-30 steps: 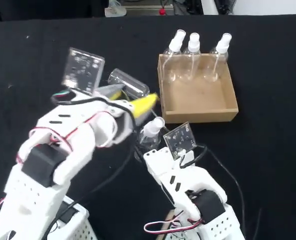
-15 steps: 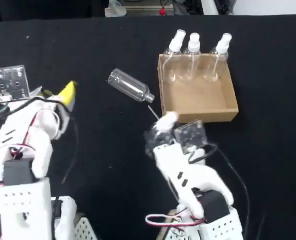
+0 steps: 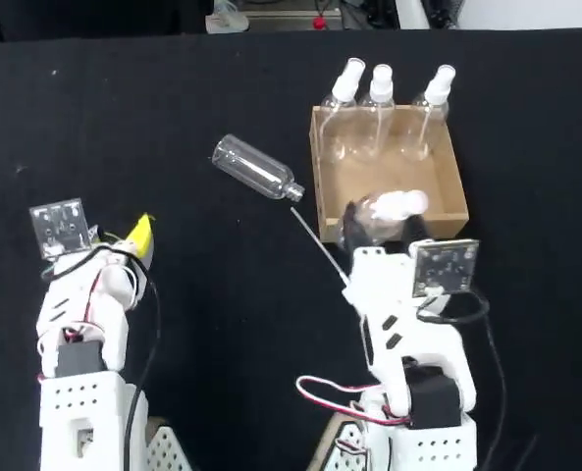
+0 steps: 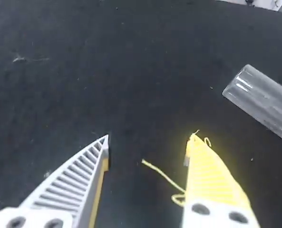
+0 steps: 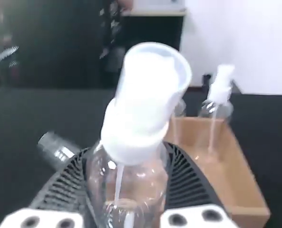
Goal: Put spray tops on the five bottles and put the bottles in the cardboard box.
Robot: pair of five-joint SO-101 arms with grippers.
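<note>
The right tool (image 3: 381,224) is clamped round a capped spray bottle (image 3: 400,204), held over the near wall of the cardboard box (image 3: 316,167); bare box floor lies just beyond, short of three standing bottles (image 3: 379,118). The left tool (image 4: 148,140) gapes empty, well apart.

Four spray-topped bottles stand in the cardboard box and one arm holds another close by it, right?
Not four: the high view shows three spray-topped bottles standing in the cardboard box. The right end effector does hold another bottle close by it.
</note>
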